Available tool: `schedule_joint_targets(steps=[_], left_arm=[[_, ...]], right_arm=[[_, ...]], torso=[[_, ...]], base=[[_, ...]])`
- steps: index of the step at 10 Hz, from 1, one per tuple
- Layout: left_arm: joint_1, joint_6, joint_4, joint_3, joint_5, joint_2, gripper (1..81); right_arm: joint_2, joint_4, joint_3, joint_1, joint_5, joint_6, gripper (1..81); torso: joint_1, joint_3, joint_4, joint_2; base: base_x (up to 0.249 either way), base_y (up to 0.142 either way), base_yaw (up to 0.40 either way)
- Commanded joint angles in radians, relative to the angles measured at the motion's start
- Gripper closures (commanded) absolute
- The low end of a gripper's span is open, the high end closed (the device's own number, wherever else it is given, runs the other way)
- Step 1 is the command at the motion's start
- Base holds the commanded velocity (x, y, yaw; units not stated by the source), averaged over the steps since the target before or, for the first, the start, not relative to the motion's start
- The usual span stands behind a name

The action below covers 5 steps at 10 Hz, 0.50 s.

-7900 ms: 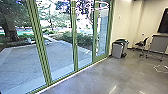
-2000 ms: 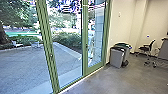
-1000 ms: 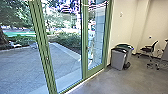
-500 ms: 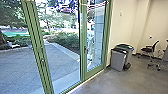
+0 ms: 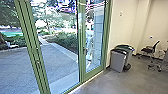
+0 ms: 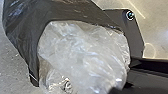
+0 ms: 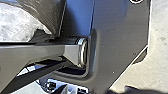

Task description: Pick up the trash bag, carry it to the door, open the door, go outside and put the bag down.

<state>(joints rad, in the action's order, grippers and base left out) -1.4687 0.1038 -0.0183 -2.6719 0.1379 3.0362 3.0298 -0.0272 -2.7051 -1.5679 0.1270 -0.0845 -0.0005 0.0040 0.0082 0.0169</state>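
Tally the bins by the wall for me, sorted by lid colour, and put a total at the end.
Black-lid bin: 1
Green-lid bin: 1
Total: 2

Green-framed glass (image 5: 81,41) — paved yard (image 5: 18,63), shrubs (image 5: 66,40) outside | pale wall (image 5: 122,30) | grey bins (image 5: 118,62) beside it | black chair (image 5: 148,50) | grey floor (image 5: 112,83)
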Motion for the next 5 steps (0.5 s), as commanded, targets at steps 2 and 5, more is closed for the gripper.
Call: schedule_joint_targets(steps=[2,5], left_arm=[[0.061,0.005,-0.005,0.004,0.06,0.0,81.1],[0.06,0.005,-0.003,0.004,0.058,0.003,81.1]], right_arm=[[0.002,0.003,-0.001,0.048,0.065,-0.001,1.0],[0.002,0.009,-0.001,0.047,0.065,-0.003,1.0]], torso=[[0.001,0.0,0.0,0.0],[0.001,0.0,0.0,0.0]], base=[[0.137,-0.07,0.0],[0.137,-0.07,0.0]])
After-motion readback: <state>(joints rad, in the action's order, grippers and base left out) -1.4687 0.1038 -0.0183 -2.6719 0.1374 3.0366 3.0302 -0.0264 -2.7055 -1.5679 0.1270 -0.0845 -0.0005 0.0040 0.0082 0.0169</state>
